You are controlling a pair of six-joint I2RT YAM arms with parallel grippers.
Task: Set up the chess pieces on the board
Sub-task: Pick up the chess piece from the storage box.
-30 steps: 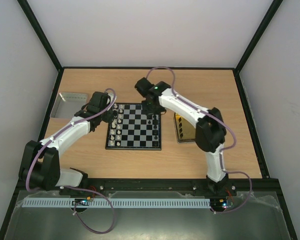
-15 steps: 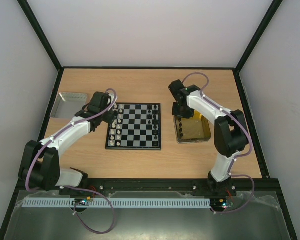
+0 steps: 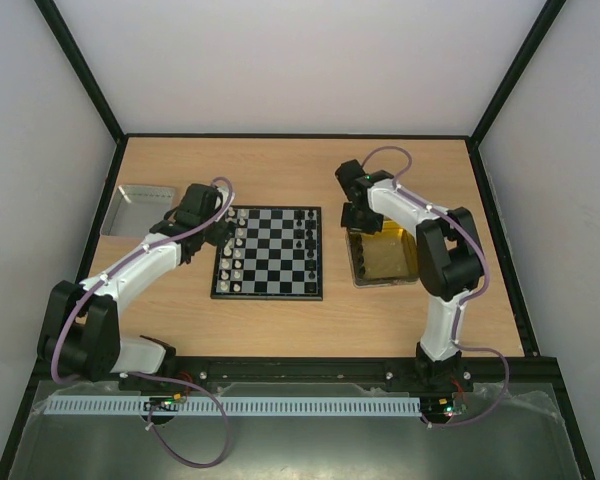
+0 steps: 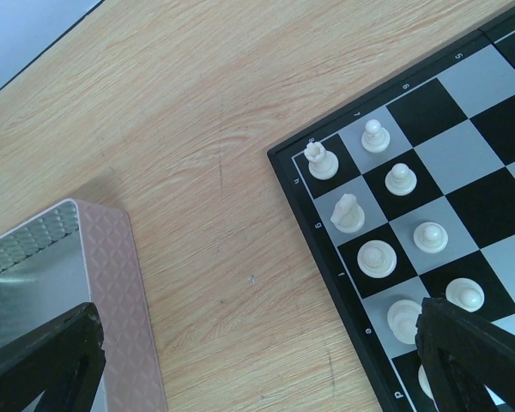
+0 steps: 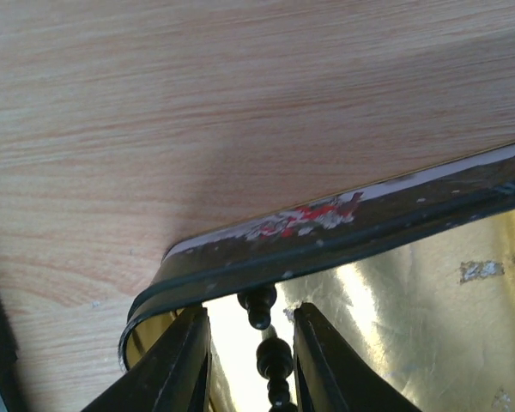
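Two grippers are in view. Left gripper (image 4: 257, 343): jaws fully apart and empty, hovering above the wooden table (image 4: 197, 129) between the silver metal tray (image 4: 112, 266) and the left edge of the chessboard (image 4: 463, 154). White chess pieces (image 4: 377, 257) stand in the two board columns nearest that edge. A few black pieces (image 3: 299, 243) stand toward the opposite side. Right gripper (image 5: 251, 330): positioned at the far-left corner of the yellow-tinted tray (image 5: 395, 215), jaws slightly apart and not clamped. A black piece (image 5: 259, 305) lies in the tray, in the gap between the fingers.
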